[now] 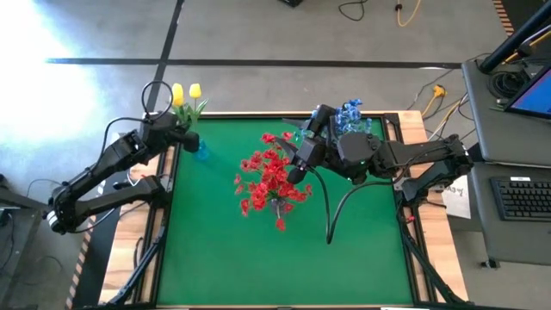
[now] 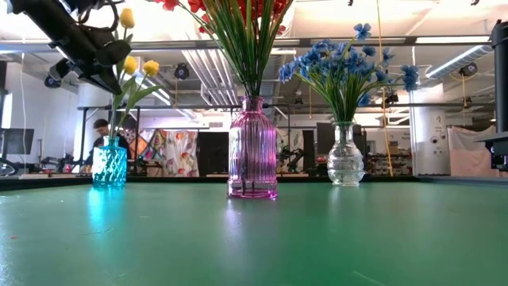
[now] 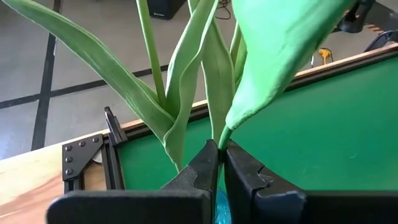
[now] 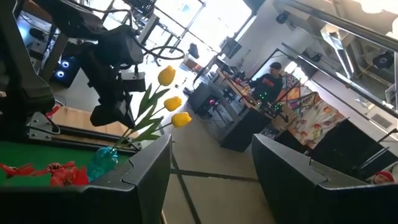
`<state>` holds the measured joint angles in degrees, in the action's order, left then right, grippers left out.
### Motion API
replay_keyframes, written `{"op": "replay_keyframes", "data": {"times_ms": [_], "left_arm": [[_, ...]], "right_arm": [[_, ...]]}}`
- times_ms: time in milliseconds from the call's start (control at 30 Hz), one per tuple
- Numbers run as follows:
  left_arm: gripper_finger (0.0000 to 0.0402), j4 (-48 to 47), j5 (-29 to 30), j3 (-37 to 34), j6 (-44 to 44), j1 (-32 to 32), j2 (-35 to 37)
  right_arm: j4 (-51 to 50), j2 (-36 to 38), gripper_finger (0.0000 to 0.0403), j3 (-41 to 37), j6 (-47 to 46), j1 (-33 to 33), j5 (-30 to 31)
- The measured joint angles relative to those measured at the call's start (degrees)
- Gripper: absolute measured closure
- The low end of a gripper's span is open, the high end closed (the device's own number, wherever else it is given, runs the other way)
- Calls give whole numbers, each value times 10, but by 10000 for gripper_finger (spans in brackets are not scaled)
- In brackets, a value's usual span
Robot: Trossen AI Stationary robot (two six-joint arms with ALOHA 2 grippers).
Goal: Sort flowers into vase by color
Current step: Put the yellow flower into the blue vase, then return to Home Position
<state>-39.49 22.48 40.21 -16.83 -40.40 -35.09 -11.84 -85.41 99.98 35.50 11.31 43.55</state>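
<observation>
Three yellow tulip flowers (image 2: 129,65) stand with their stems in a teal vase (image 2: 109,163) at the table's far left. My left gripper (image 3: 221,144) is just above that vase, shut on one green stem. Red flowers (image 1: 274,176) fill a pink vase (image 2: 252,151) at mid-table. Blue flowers (image 2: 343,59) stand in a clear vase (image 2: 346,155) at the far right. My right gripper (image 4: 211,168) hangs open and high over the red flowers (image 1: 301,153), pointing level toward the tulips, with nothing between its fingers. My left gripper pinches one tulip's thin green stem (image 3: 222,135) between its two fingertips, low on the stem and below the leaves. The fingers slant down from the table's left side and lie across the stem. The stem stands nearly upright, running down toward the teal vase (image 3: 219,208).
The wooden table frame with a black corner bracket (image 3: 81,155) lies just beyond the teal vase. The near half of the green mat (image 1: 284,258) is open. A desk with a keyboard (image 1: 525,196) stands right of the table. A person (image 4: 268,81) sits in the room behind.
</observation>
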Motion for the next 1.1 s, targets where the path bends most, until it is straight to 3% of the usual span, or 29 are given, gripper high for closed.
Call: {"op": "replay_keyframes", "data": {"times_ms": [300,867,1100], "left_arm": [[337,-27,0,-1,-7,0,12],[135,-58,-11,-2,-22,1,62],[109,-60,-107,6,-11,1,79]], "right_arm": [[-12,0,188,0,-9,0,0],[-48,0,188,0,-56,-1,1],[-53,1,188,0,-45,-3,-18]]}}
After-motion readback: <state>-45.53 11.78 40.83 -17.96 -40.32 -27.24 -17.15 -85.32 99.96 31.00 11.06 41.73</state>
